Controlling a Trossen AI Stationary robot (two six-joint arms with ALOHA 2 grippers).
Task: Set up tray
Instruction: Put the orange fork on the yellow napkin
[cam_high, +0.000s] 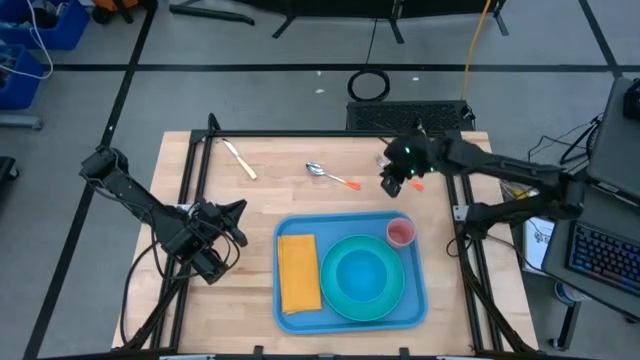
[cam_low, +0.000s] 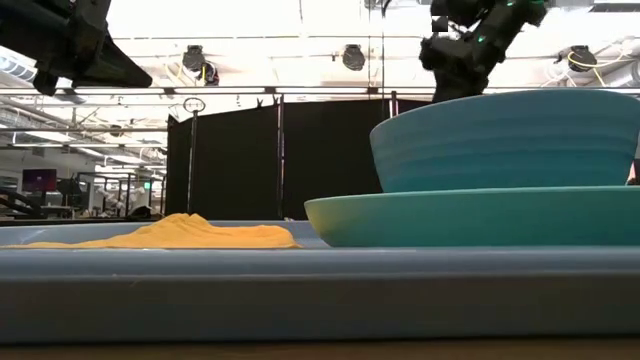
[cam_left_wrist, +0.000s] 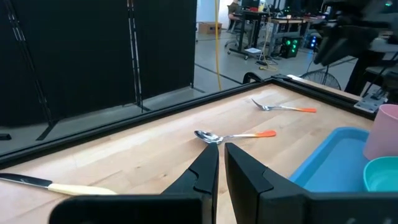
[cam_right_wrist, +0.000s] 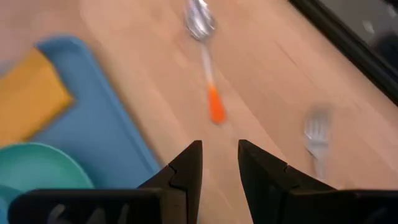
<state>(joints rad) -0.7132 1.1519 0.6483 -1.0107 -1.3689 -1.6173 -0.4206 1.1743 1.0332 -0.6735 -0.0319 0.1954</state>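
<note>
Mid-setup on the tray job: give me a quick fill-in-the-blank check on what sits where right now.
1. The yellow-orange napkin lies on the blue ____, beside the teal plate.
2. The pink cup stands on the tray's ____ corner nearest the right arm.
3. The spoon lies on the bare ____.
4. The right gripper hovers near the ____, empty.

Missing: tray; far; table; fork

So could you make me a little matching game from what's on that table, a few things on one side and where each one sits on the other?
Things:
1. napkin
2. pink cup
3. spoon
4. knife

Places:
A. bare wood, near the table's far left corner
B. on the tray, left of the plate
C. tray's far right corner
D. bare wood, just beyond the tray

Pairs: 1-B, 2-C, 3-D, 4-A
</note>
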